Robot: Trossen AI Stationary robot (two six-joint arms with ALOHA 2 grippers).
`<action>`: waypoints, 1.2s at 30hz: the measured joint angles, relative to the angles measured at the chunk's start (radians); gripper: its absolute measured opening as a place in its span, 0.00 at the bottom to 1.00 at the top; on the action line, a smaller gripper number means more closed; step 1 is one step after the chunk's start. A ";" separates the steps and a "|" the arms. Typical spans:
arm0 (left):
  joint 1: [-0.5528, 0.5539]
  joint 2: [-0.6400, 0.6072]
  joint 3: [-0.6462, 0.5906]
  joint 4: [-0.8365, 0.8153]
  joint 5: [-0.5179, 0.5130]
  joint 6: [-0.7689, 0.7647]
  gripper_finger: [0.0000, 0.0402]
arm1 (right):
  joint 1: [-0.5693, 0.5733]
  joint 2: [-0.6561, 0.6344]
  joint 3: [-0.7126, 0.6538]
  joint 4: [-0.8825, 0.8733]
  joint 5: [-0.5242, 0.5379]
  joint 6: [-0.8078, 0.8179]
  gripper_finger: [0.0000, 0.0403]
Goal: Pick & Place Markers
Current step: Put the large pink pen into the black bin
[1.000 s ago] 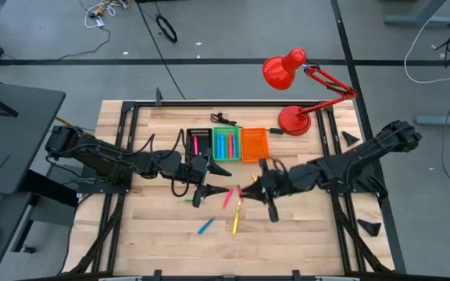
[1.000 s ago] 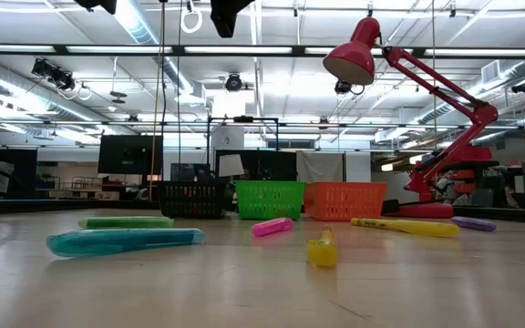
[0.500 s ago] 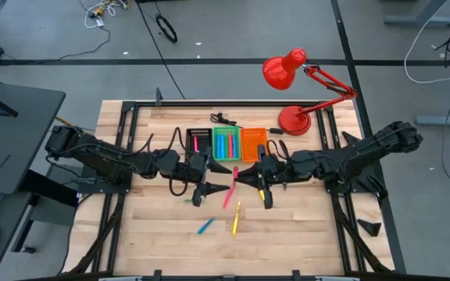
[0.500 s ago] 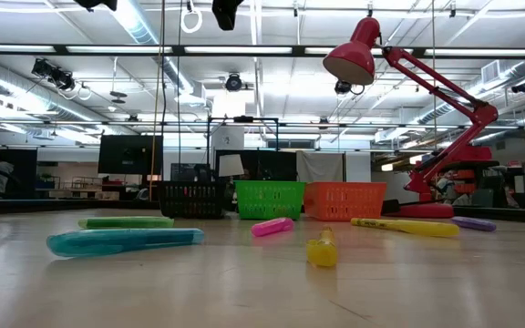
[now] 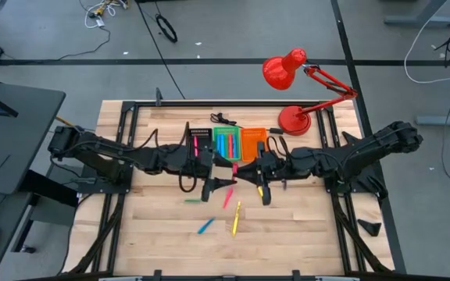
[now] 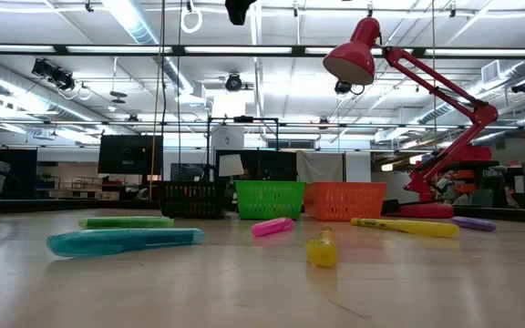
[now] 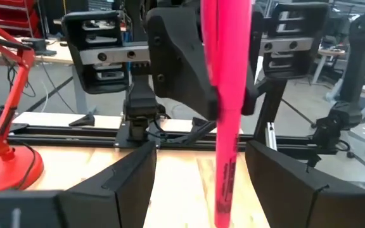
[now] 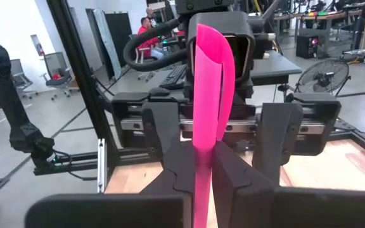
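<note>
- Step in hand, as I judge it: a handover in mid-air above the table's middle, in front of the green bin (image 5: pixel 226 144).
- right gripper (image 8: pixel 203 166) is clamped on the pink marker (image 8: pixel 206 95); left gripper (image 7: pixel 198 183) faces it, jaws wide, marker standing between them.
- Marker's long axis looks upright in both wrist views; cap end uncertain.
- Next: left jaws close before right lets go.

Left end effector (image 5: pixel 226 182) has slid toward the right end effector's (image 5: pixel 239 173) pink marker (image 8: pixel 206 114) — jaws wide.

Pink marker (image 8: pixel 208 95), green bin (image 6: pixel 270 199), orange bin (image 6: pixel 345 200)
</note>
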 joint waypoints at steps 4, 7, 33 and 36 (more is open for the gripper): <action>-0.001 0.000 0.000 -0.009 0.013 -0.026 0.59 | 0.000 0.000 0.000 0.011 0.000 -0.006 0.05; -0.001 0.000 0.000 -0.031 0.015 -0.048 0.50 | 0.000 0.000 0.000 0.019 0.000 -0.023 0.05; 0.001 -0.025 0.000 -0.039 -0.109 -0.209 0.08 | 0.002 -0.089 -0.002 -0.018 0.060 -0.167 0.32; 0.006 -0.037 0.000 -0.059 -0.162 -0.246 0.08 | 0.001 -0.132 -0.002 -0.082 0.106 -0.191 0.38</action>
